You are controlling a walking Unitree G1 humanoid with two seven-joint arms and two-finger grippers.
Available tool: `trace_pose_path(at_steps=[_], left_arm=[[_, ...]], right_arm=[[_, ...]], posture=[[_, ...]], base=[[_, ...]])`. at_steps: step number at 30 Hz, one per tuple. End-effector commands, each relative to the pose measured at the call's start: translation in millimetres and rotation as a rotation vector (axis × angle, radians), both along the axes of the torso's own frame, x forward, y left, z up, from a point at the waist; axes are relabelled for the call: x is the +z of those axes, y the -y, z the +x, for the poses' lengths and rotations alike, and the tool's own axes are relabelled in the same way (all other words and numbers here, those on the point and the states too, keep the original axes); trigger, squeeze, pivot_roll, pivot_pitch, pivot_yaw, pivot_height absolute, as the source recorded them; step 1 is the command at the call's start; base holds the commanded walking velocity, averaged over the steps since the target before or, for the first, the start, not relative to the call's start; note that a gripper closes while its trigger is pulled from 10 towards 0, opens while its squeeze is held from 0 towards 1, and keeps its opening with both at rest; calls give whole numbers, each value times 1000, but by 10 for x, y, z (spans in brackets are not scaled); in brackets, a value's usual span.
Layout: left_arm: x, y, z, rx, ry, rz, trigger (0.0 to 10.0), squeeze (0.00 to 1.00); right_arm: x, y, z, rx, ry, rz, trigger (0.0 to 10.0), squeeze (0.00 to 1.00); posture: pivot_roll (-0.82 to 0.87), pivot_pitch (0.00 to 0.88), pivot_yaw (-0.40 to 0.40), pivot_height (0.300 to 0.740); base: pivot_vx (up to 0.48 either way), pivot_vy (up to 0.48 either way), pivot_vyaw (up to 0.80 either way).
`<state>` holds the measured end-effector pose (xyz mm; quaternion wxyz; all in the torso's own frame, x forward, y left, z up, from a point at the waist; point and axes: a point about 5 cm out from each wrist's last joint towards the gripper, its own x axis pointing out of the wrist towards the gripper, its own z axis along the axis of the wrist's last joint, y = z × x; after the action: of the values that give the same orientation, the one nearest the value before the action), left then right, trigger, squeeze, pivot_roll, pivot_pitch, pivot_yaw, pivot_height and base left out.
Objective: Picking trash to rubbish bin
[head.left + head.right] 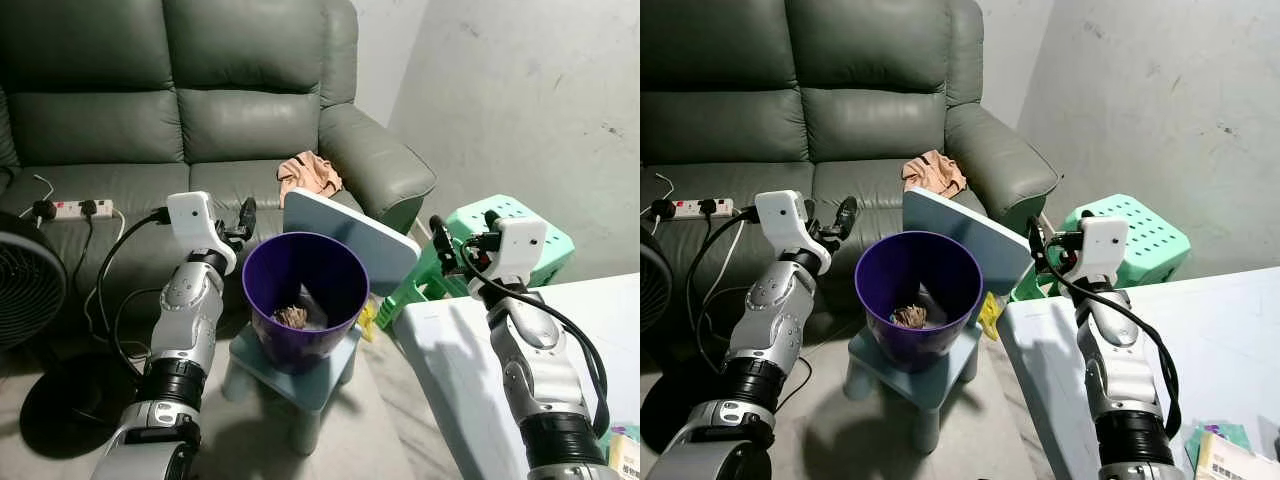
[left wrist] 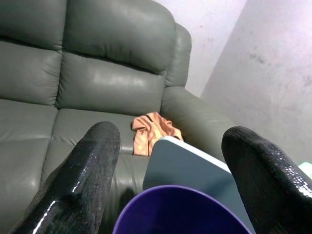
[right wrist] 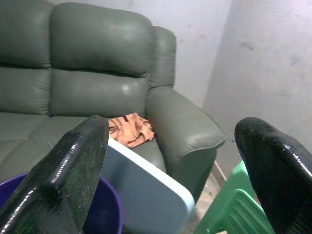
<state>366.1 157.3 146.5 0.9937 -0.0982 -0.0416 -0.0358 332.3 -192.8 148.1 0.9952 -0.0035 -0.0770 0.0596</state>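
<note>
A purple rubbish bin (image 1: 340, 285) stands on a small pale-blue stool (image 1: 300, 380) in front of the sofa. Crumpled brown trash (image 1: 292, 317) lies at its bottom. My left gripper (image 1: 243, 220) hovers just beside the bin's left rim, open, with nothing between its fingers (image 2: 92, 161). My right gripper (image 1: 443, 245) is raised to the right of the bin, near the green stool, also open and empty. An orange crumpled cloth (image 1: 308, 175) lies on the sofa seat behind the bin.
A pale-blue board (image 1: 355, 238) leans behind the bin's right side. A grey sofa (image 1: 120, 120), power strip (image 1: 72, 208) and black fan (image 1: 25, 285) are at the left. A green plastic stool (image 1: 520, 235) and white table (image 1: 470, 350) are at the right.
</note>
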Motion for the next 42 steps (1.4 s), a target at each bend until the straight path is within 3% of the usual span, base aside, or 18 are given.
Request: trace_pose_path(at_steps=[1,34,42], left_arm=[[50,74,34,-21,16,5,10000,0],[50,83,56,-39,27,-3,10000,0],[43,70,64,-33,15,-3,10000,0]], right_arm=[[27,52,16,-31,12,-2,10000,0],[-114,25,-50,-54,-6,-20,10000,0],[-121,25,-56,-56,-8,-19,10000,0]], posture=[[26,0,-116,740],[11,0,-103,740],[11,0,-104,740]], base=[[0,0,-744],[0,0,-744],[0,241,-743]])
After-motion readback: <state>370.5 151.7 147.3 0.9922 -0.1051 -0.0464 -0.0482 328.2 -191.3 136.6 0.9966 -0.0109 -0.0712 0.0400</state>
